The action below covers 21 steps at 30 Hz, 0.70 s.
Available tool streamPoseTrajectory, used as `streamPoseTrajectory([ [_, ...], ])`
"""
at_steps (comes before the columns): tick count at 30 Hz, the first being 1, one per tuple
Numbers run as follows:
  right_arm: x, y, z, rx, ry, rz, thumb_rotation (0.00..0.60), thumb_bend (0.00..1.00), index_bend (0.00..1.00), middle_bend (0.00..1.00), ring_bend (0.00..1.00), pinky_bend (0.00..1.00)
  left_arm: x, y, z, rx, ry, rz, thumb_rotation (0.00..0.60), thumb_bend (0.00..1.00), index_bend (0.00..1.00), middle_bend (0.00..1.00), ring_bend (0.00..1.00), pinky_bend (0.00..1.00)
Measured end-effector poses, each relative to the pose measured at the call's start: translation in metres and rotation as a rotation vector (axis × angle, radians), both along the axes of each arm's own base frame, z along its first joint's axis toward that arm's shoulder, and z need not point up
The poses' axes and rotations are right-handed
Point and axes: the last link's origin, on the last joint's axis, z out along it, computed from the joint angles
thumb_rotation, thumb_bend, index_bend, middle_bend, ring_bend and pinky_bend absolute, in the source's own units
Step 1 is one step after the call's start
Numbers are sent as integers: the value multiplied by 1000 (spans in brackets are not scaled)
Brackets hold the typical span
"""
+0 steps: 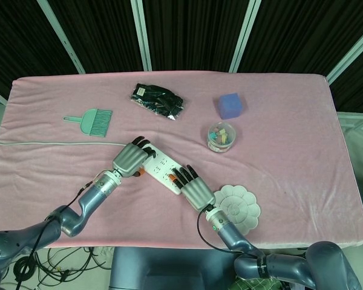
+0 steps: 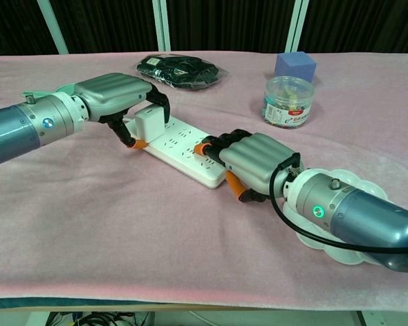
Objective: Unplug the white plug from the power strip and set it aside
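Observation:
The white power strip [image 1: 163,169] [image 2: 180,146] lies slantwise on the pink cloth. A white plug [image 2: 148,124] stands upright at its far left end. My left hand [image 1: 130,159] [image 2: 115,95] grips the plug, fingers curled over its top and far side and the thumb at its near side. In the head view the hand hides most of the plug. My right hand [image 1: 193,188] [image 2: 255,163] rests palm down on the strip's near right end, its fingertips pressing on the strip.
A black bag [image 1: 158,100], a green brush [image 1: 92,121], a blue cube [image 1: 229,105] and a clear jar [image 1: 221,136] lie farther back. A white flower-shaped plate [image 1: 239,208] sits under my right wrist. A thin cable [image 1: 54,143] runs left from the strip.

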Motion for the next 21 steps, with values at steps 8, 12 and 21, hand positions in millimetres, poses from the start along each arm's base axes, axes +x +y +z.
streamPoseTrajectory([
  [8, 0, 0, 0, 2, 4, -1, 600, 803, 264, 151, 103, 60, 4, 2, 7, -59, 37, 71, 600, 649, 711, 648, 193, 148],
  [12, 1, 1, 0, 3, 5, 0, 600, 801, 269, 151, 103, 60, 6, 5, 11, -78, 53, 110, 600, 655, 717, 653, 201, 148],
  [21, 1, 0, 1, 6, 6, 1, 600, 796, 277, 151, 103, 60, 13, 8, 19, -75, 70, 146, 600, 657, 722, 659, 209, 152],
])
